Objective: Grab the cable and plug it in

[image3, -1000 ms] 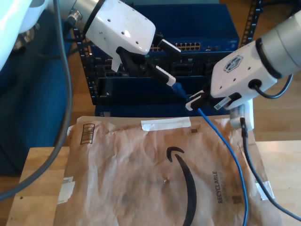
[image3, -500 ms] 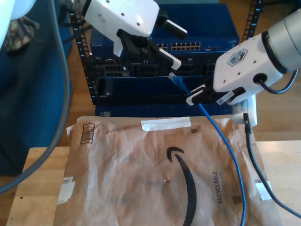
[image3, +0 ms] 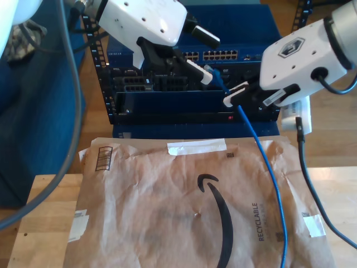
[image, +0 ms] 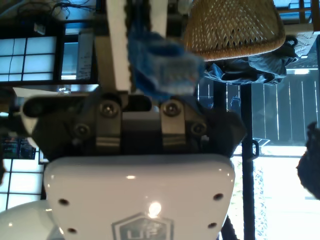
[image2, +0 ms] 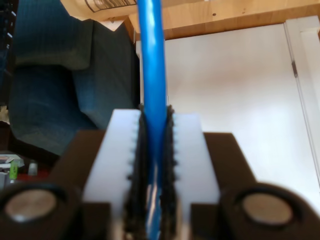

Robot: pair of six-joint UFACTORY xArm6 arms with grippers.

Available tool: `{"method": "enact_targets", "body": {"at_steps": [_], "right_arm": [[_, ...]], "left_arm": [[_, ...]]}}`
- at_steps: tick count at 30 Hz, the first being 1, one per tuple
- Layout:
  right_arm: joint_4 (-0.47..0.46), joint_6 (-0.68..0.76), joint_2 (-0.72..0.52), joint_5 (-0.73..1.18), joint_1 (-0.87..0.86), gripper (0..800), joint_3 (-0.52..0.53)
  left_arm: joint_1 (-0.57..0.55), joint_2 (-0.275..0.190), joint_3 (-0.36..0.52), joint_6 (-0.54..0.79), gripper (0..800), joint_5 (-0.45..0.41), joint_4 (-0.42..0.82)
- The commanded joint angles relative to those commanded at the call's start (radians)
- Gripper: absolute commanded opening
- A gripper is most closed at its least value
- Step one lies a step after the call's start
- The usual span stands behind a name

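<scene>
Second end effector point(image3: 234, 101) clenched on the cable point(image3: 266, 167) short of its plug point(image3: 210, 71). First end effector point(image3: 204, 54) released beside the plug. Risk: unsupported plug tilts, misses the far switch ports point(image3: 223, 55), jams.

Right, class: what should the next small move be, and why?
Probably ease the plug toward the switch ports just behind it: my second gripper clamps the cable, and the plug, at the fingers of my first gripper, is not yet in any port.
</scene>
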Motion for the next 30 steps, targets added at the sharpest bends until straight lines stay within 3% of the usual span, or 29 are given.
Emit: {"method": "enact_targets", "body": {"at_steps": [30], "right_arm": [[0.049,-0.002,0.015,0.041,-0.031,18,-0.041]], "left_arm": [[-0.002,0.002,-0.002,0.025,772,0.035,-0.002]]}}
